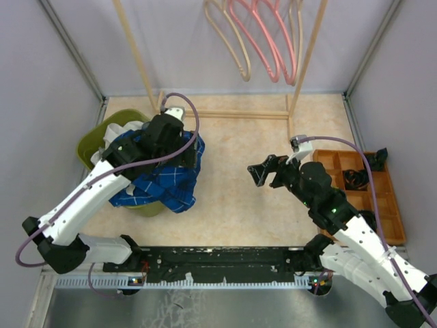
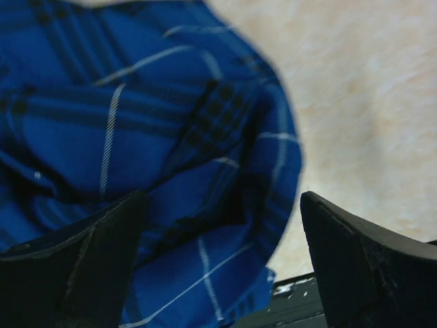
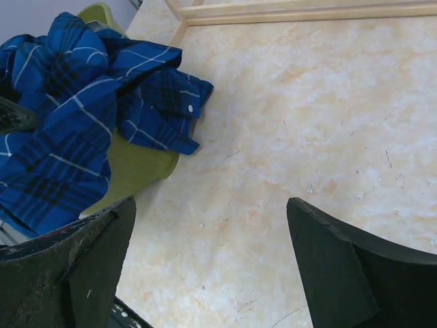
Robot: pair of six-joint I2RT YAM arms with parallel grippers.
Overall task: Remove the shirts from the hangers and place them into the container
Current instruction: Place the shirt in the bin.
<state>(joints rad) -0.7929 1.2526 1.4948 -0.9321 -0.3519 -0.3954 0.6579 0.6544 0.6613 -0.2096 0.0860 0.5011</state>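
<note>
Broadly, the pale marbled table (image 1: pixel 239 205) carries everything, with a wooden rack (image 1: pixel 136 61) standing at its far side. The left arm (image 1: pixel 82 198) reaches over the olive-green container (image 1: pixel 92 145) at far left. Its jaws are spread wide just above the blue checked shirt (image 1: pixel 167 183), pinching nothing. That shirt is heaped on the container and spills over its near right rim. The right arm (image 1: pixel 355 232) hangs over bare table near the middle, jaws spread and empty. An orange tray (image 1: pixel 390 212) of black parts lies at right. Pink and pale hangers (image 1: pixel 263 41) hang between the rack's poles. A white shirt (image 1: pixel 117 130) shows in the container beside the blue one.
</note>
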